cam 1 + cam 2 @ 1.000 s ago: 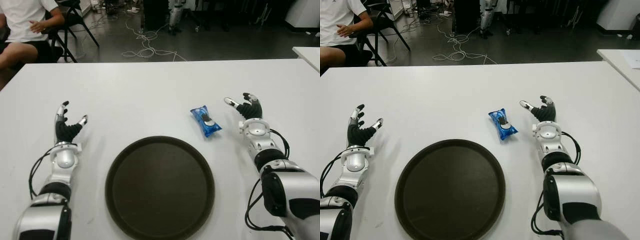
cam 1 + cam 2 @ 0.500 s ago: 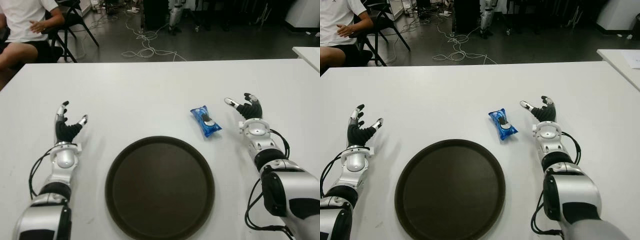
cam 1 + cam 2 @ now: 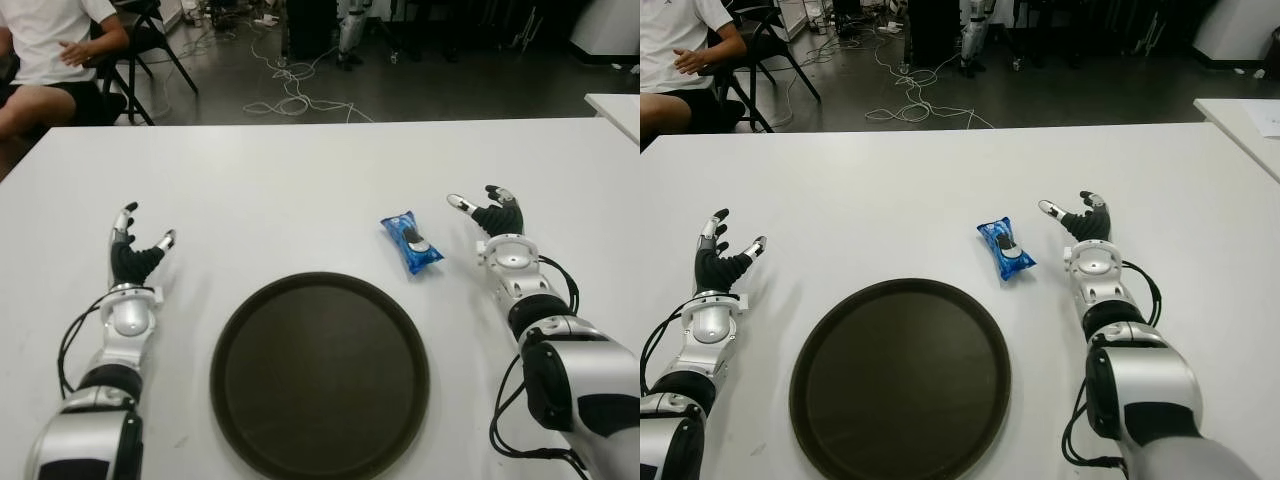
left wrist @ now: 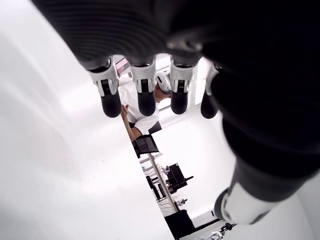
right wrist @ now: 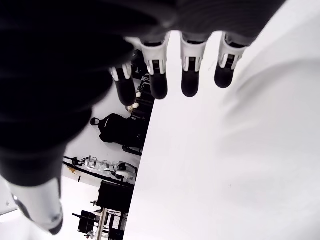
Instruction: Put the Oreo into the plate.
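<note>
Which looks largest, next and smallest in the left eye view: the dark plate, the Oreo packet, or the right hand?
1. The dark plate, by far the largest.
2 and 3. The Oreo packet and the open right hand look about alike, too close to rank.

head stereo overhead, wrist close-ups

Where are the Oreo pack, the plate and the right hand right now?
Oreo pack (image 3: 411,243), left eye view, middle of the blue wrapper.
Plate (image 3: 240,330), left eye view, bare left part of its dark rim.
Right hand (image 3: 497,218), left eye view, middle of the open hand, right of the pack.
</note>
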